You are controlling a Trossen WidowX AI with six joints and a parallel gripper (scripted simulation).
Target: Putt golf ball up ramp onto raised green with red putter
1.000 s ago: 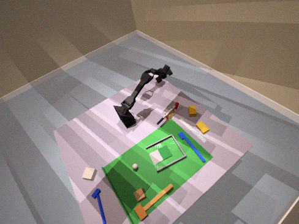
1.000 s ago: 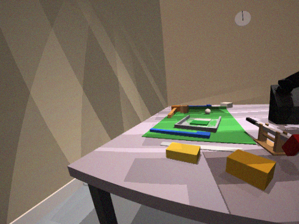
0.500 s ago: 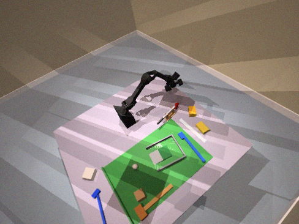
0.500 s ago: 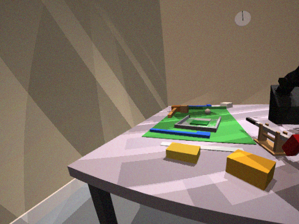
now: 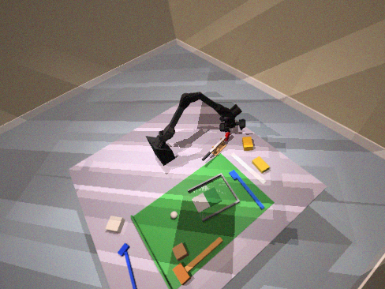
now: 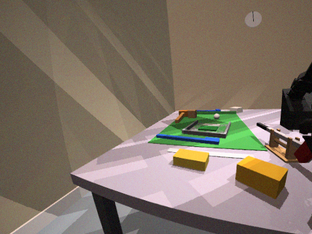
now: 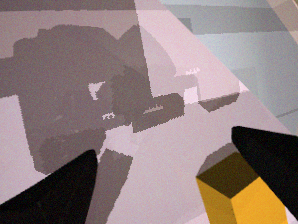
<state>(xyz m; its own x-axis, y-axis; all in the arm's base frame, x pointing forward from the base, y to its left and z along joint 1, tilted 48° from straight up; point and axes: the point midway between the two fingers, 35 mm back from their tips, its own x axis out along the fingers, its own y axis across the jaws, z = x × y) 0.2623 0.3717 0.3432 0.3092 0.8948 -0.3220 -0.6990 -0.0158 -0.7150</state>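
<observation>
The red putter, with its red head [image 5: 227, 136] [image 6: 303, 153], pale shaft and black grip [image 5: 207, 156] [image 6: 263, 124], rests on a small wooden stand [image 6: 278, 153]. My gripper [image 5: 233, 126] [image 7: 165, 144] is open and empty, raised above the table near the putter's head; the putter is out of the wrist view. The white golf ball [image 5: 173, 215] [image 6: 217, 116] sits on the green mat [image 5: 155, 221] [image 6: 243, 140]. The pale ramp [image 5: 200, 202] leads to the raised green [image 5: 214, 196] [image 6: 208, 128], inside a grey border [image 5: 233, 189] [image 6: 204, 133] open toward the ball.
Two yellow blocks [image 5: 248, 143] [image 5: 260, 164] lie near the stand; one yellow block [image 7: 260, 202] shows beside the right finger. A white strip [image 5: 248, 168] and blue club [image 5: 249, 191] lie beyond the border. An orange mallet [image 5: 181, 273], brown block [image 5: 180, 251], another blue club [image 5: 129, 266] and pale block [image 5: 114, 223] lie farther off.
</observation>
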